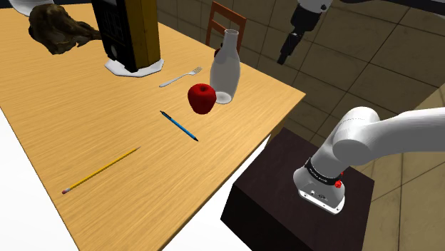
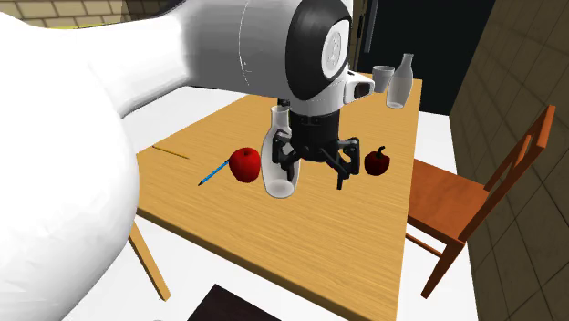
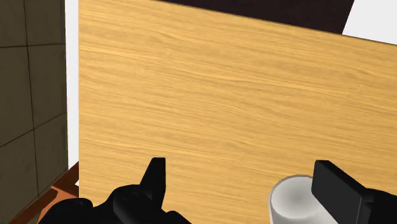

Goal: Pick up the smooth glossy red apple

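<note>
Red apple sat on wooden table, centre of frame, touching or just beside white bottle behind it. Fork lay left of bottle. Blue pen below apple; yellow pencil lower left. Dark brown lump, perhaps rock, upper left, next to black-and-yellow box on white base. Gripper hung upper right of centre, well apart from apple. Dark stand lower right.

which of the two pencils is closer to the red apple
The blue pencil; it lies close to the apple, while the yellow pencil lies farther off.
</note>
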